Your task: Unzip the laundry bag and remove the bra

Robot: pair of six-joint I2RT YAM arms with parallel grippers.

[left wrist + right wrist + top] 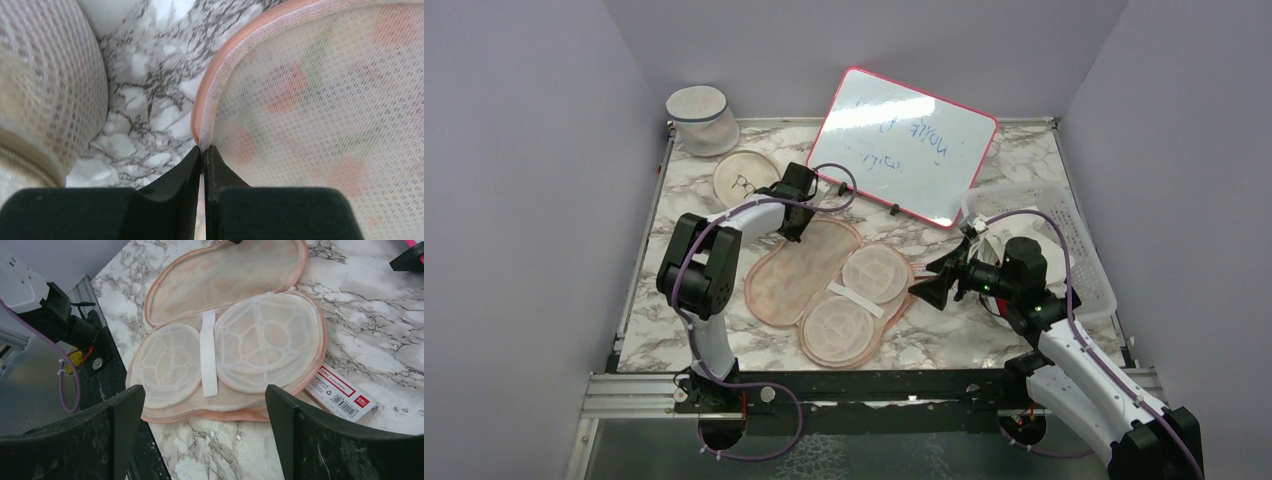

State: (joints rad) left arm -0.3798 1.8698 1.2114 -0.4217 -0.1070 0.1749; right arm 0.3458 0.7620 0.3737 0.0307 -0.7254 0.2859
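The laundry bag [824, 285] lies flat on the marble table, spread into a plain mesh half and a half with two round domed cups [225, 345]. My left gripper [801, 228] is at the bag's far edge, shut on its pinkish edging [203, 150]. No bra shows, only the bag's own red spots [285, 90] on the mesh [350, 60]. A peach strip [250, 415] shows under the bag's near edge. My right gripper [927, 283] is open and empty, just right of the bag, and its jaws frame the bag's near edge [204, 392].
A whiteboard [904, 145] leans at the back. A white basket [1084, 250] stands at the right. A round cream disc [744, 175] and a mesh cylinder [699, 118] sit at the back left. A barcode card [340, 390] lies by the bag's right edge.
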